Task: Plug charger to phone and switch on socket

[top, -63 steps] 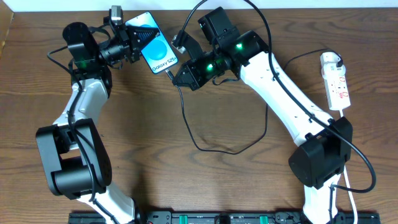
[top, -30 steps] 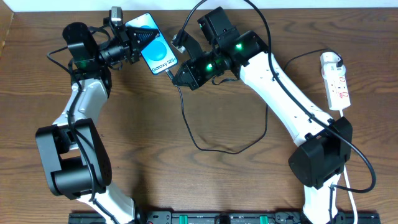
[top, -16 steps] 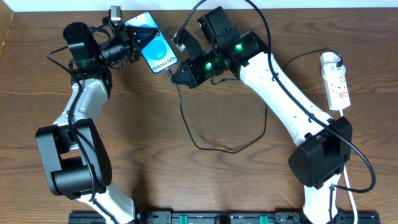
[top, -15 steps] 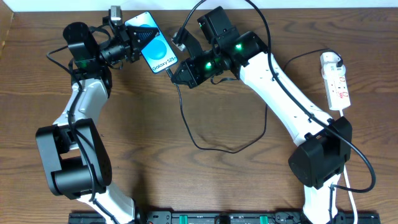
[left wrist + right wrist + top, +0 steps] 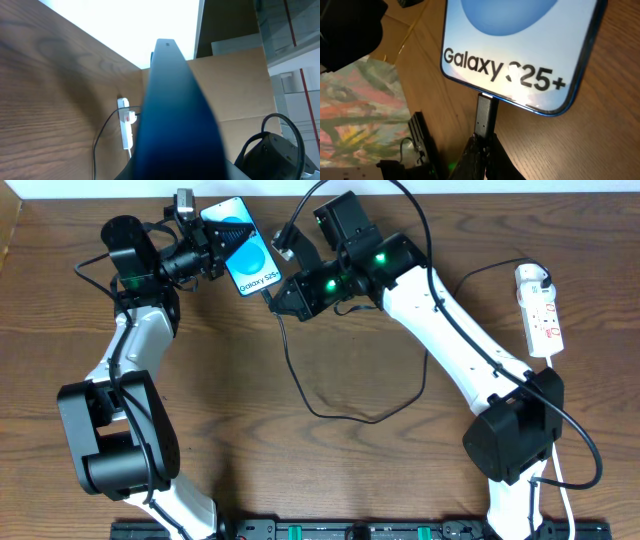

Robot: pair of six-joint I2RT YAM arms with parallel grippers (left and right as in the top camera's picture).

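Note:
The phone [image 5: 245, 245], blue screen reading "Galaxy S25+", is held above the table's far edge by my left gripper [image 5: 212, 252], shut on its side. In the left wrist view the phone [image 5: 172, 115] fills the middle as a dark blue edge. My right gripper [image 5: 280, 292] is shut on the charger's connector [image 5: 485, 117], whose tip is pressed into the port in the phone's bottom edge [image 5: 520, 60]. The charger cable [image 5: 300, 380] loops across the table. The socket [image 5: 538, 310], a white power strip, lies at the far right and shows small in the left wrist view [image 5: 126, 127].
The thick white cord [image 5: 562, 480] runs from the socket down the right edge. A black cable [image 5: 480, 275] leads to the socket's plug end. The arm bases stand at front left [image 5: 115, 450] and front right [image 5: 510, 440].
My right gripper with the connector has moved a little left and up towards the phone, and the phone has shifted slightly with it. The cable loop has followed.

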